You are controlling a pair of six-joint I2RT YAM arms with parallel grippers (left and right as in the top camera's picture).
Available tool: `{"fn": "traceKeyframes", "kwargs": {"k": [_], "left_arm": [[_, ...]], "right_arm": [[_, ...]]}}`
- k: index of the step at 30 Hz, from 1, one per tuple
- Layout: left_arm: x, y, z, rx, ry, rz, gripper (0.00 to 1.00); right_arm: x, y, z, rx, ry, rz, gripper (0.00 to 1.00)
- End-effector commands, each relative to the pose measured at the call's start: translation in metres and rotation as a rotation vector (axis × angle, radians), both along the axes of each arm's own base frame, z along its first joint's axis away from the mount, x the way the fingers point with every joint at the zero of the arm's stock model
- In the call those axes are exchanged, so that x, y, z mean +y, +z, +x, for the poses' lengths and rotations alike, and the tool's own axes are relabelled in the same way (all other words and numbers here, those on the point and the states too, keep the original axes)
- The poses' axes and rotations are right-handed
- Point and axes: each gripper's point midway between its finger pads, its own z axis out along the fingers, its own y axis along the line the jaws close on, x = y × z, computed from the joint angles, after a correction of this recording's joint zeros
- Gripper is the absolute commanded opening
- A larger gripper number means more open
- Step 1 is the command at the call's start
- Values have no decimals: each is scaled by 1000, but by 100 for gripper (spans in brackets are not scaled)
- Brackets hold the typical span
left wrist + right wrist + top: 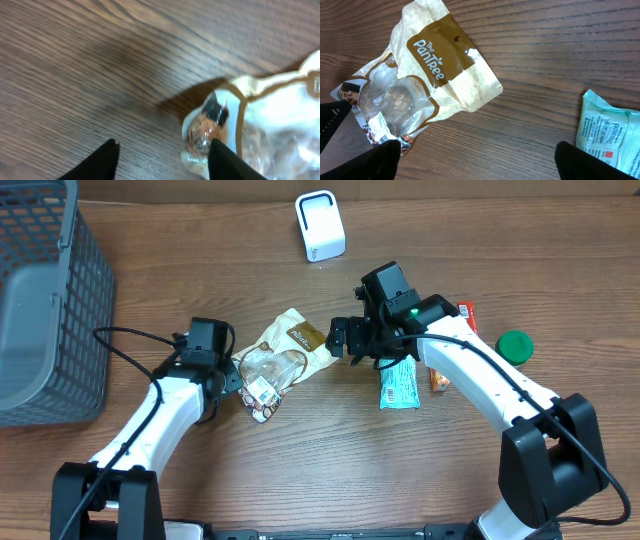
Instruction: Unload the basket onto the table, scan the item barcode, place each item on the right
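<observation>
"Well, from overhead, where did the snack bag (288, 358) lie?"

"Flat on the table (300, 470), between the two arms and well apart from the white scanner (320, 226) at the far edge. The left gripper (238, 380) sat at the bag's near-left end, and the right gripper (345, 340) was just beside its far-right corner. A white label (260, 391), probably the barcode, faced up close to the left gripper."

"What did the left wrist view add?"

"Its fingers (106, 162) stood apart and pinched nothing. One tip overlapped the bag's clear end, the other hung over bare wood. I judged that a poor place to grip, because closing there would hide or crumple the label."

"And the right wrist view?"

"Those fingers (382, 160) were spread wide and empty. The bag lay ahead of them and to the left, with its brown printed band towards the camera. A teal packet (610, 135) lay off to the right, apart from the bag."

"So how would the pick go well?"

"I reckoned on taking the stiff paper end, away from the label, with one gripper only. Then lift, turn the label towards the scanner's face and keep the film taut, since wrinkles or glare could spoil the read. I also thought the teal packet near the right arm could get nudged on the way."
</observation>
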Motion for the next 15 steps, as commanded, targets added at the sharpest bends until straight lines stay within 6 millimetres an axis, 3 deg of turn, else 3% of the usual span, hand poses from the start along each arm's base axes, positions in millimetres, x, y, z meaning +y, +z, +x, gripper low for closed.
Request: {"fn": "traceKeyframes", "kwargs": {"k": [1, 15], "left_arm": [[-11, -5, -6, 40, -91, -67, 53], [-9, -7, -13, 68, -96, -60, 60]], "right_arm": [[3, 7, 5, -22, -3, 8, 100], [3, 7, 5, -22, -3, 8, 100]]}}
